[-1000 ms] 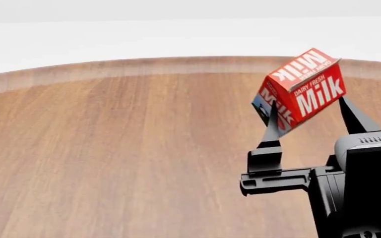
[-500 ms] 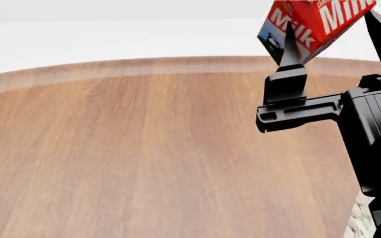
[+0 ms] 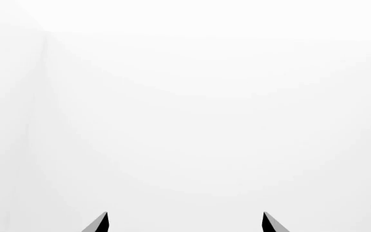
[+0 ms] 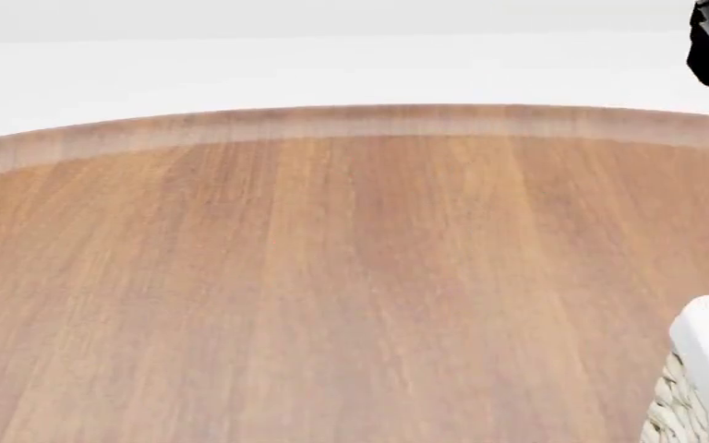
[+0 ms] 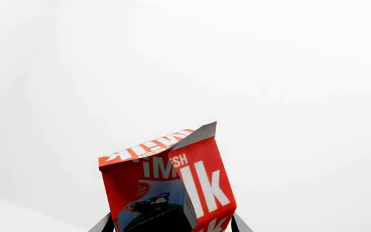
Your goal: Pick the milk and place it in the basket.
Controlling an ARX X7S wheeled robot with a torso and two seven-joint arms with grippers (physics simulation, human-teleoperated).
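Red-topped milk (image 5: 172,193) held aloft, tilted — wicker basket (image 4: 700,388) corner on table.

Basket (image 4: 707,369) stood on the table (image 4: 306,277) at its near right edge, milk (image 5: 169,193) was held between the right gripper's (image 5: 170,227) fingers, off the table.

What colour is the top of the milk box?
Red with white letters, on the small gable-top milk carton; the right wrist view shows it best.
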